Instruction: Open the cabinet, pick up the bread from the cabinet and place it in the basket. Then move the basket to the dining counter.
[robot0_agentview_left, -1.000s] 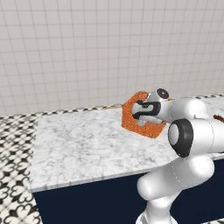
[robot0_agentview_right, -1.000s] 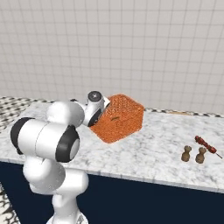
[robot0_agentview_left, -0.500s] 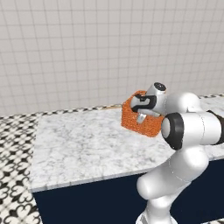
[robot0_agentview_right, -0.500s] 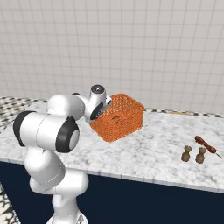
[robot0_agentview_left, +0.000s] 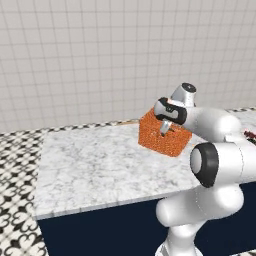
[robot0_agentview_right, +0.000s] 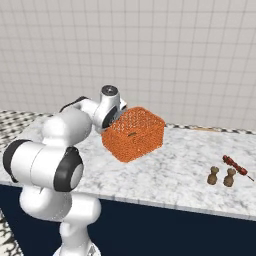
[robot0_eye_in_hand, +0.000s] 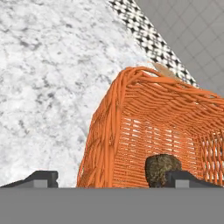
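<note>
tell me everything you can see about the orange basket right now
The basket is a rectangular open-topped box of orange woven mesh with a thicker braided rim. It stands upright on the dining counter. The gripper straddles one wall, one fingertip outside, one inside. The bread, a small brown lump, lies inside on the bottom.
</note>
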